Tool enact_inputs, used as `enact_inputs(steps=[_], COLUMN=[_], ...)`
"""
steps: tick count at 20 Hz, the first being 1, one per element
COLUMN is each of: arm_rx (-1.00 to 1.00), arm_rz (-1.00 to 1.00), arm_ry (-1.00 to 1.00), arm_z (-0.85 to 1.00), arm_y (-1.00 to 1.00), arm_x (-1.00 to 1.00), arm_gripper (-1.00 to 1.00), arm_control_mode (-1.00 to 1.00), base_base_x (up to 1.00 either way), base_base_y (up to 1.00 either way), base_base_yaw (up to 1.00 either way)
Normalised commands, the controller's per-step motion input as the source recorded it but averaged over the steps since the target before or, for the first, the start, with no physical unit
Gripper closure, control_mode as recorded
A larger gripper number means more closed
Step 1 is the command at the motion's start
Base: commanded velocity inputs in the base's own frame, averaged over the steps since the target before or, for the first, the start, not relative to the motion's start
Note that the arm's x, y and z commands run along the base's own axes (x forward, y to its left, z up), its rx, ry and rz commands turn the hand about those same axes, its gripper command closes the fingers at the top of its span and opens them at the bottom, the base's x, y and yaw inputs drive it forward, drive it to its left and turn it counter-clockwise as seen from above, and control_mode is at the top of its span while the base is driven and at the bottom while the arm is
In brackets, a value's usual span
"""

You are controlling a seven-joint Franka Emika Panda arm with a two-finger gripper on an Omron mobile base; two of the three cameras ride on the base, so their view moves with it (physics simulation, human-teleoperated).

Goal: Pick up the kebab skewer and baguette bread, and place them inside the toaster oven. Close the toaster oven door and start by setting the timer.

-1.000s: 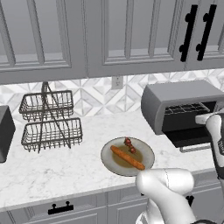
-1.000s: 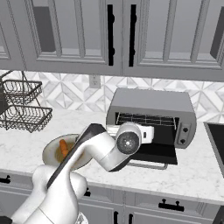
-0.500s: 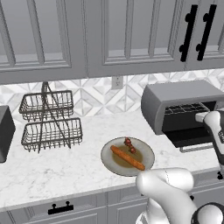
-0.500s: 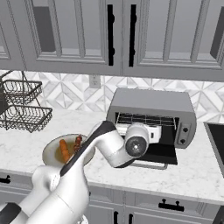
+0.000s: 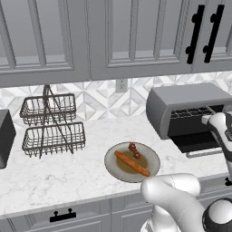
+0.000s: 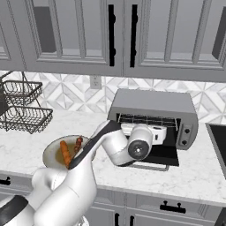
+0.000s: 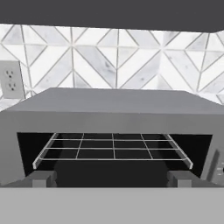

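The toaster oven stands on the counter with its door folded down flat and the wire rack bare. My gripper hovers level with the cavity, just above the lowered door. Seen from the hand, my gripper is open with nothing between its fingertips. Left of the oven, a round plate carries the baguette bread and, at its far side, the kebab skewer. From the right base, the baguette bread and kebab skewer lie just left of my forearm.
A two-tier wire basket stands at the back left of the counter. A dark toaster sits at the far left edge. A wall outlet is on the tiled backsplash. A dark cooktop lies right of the oven.
My forearm has swung right and up, uncovering the plate in the right base view. The hand stays in front of the oven's mouth, still open.
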Motion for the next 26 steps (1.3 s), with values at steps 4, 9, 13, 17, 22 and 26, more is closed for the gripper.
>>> enact_inputs(steps=[4,9,13,17,22,26], arm_rx=[0.0,0.0,0.0,0.0,0.0,0.0], arm_rz=[0.0,0.0,0.0,0.0,0.0,0.0], arm_ry=[-0.04,0.0,-0.01,-0.03,-0.02,0.0], arm_z=[-0.08,-0.27,-0.17,0.0,0.0,-0.15], arm_y=[-0.02,-0.01,-0.01,-0.04,-0.01,0.0], arm_x=[0.44,0.2,0.18,0.38,0.37,0.21], arm_gripper=[-1.0,-1.0,-1.0,-1.0,-1.0,-1.0], arm_control_mode=[-1.0,-1.0,-1.0,-1.0,-1.0,-1.0], base_base_x=[0.0,0.0,0.0,0.0,0.0,0.0], base_base_y=[0.0,0.0,0.0,0.0,0.0,0.0], base_base_yaw=[0.0,0.0,0.0,0.0,0.0,0.0])
